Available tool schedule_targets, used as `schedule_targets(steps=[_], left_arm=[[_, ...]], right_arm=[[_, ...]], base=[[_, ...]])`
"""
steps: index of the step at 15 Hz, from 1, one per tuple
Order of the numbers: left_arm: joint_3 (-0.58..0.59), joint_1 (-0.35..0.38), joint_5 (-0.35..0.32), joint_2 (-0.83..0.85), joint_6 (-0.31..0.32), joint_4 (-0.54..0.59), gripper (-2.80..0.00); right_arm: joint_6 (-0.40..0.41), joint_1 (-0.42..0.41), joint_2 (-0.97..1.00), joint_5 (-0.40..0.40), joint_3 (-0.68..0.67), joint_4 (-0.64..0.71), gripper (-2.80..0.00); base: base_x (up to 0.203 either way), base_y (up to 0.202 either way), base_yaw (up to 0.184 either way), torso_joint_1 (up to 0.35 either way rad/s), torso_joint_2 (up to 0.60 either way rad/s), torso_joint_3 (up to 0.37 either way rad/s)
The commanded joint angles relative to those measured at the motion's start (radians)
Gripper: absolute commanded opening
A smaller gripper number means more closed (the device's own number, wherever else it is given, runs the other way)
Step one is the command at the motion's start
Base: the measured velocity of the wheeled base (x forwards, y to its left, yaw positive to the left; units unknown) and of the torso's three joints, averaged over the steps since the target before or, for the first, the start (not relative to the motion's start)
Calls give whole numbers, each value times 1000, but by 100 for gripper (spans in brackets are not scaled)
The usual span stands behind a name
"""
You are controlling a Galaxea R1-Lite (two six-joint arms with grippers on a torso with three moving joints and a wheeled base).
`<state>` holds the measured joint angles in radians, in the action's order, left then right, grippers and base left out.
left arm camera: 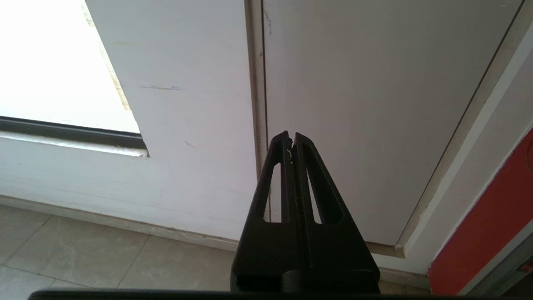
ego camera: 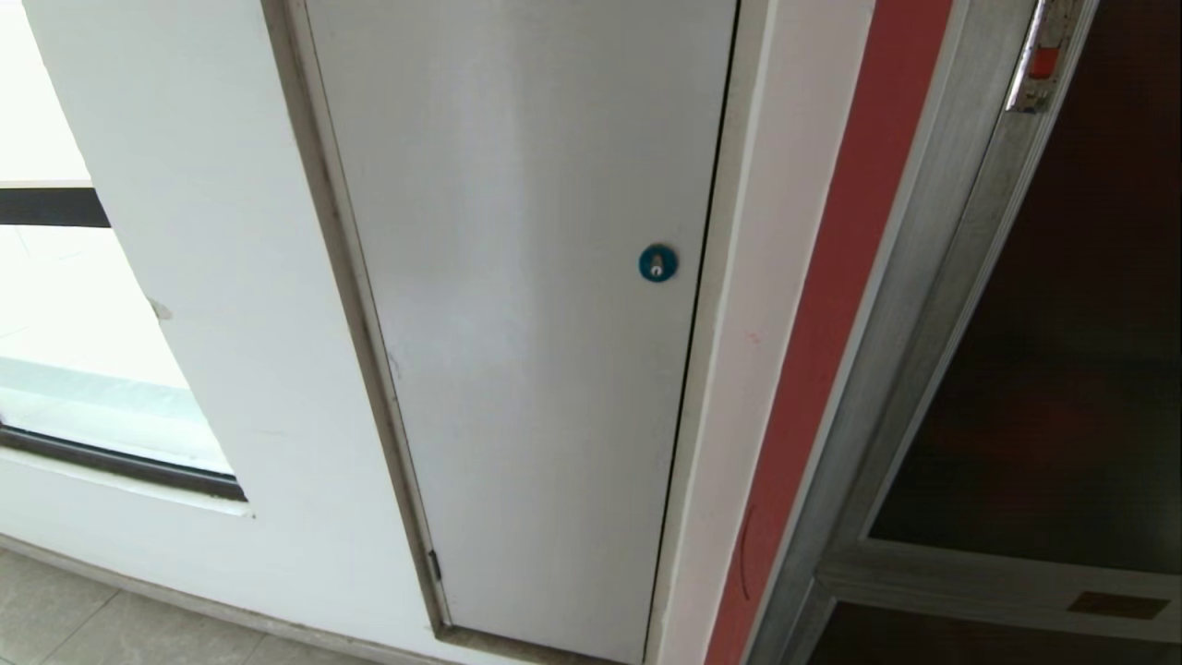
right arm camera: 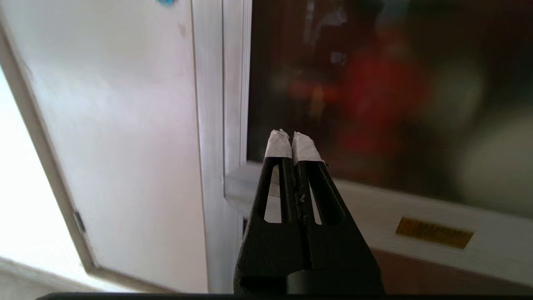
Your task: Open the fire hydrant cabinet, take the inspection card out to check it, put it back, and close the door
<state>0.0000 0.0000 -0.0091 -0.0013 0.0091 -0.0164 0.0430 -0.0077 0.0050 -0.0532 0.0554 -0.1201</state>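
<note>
A plain grey-white flush door fills the middle of the head view, shut in its grey frame. A round blue lock sits near its right edge, and a small hinge shows low on its left edge. To the left, a white wall leads to a bright window with a dark sill. Pale floor tiles lie below.

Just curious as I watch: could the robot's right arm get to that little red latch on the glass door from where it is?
Probably yes. The right gripper, shut and empty, faces the door with nothing between; the red latch sits higher, on the frame.
</note>
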Motion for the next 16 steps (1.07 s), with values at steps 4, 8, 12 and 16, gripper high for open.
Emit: schedule_targets(steps=[4,8,12,16], left_arm=[[6,0,0,1,0,0,-280],[6,0,0,1,0,0,-280],[6,0,0,1,0,0,-280],[6,0,0,1,0,0,-280]], right_arm=[[-9,0,-7,4,-55,70,-280],[-23,0,-7,37,-56,129,-280],[-16,0,-7,36,-55,120,-280],[-22,0,-7,38,-55,120,-280]], base=[[0,0,0,0,0,0],[0,0,0,0,0,0],[0,0,0,0,0,0],[0,0,0,0,0,0]])
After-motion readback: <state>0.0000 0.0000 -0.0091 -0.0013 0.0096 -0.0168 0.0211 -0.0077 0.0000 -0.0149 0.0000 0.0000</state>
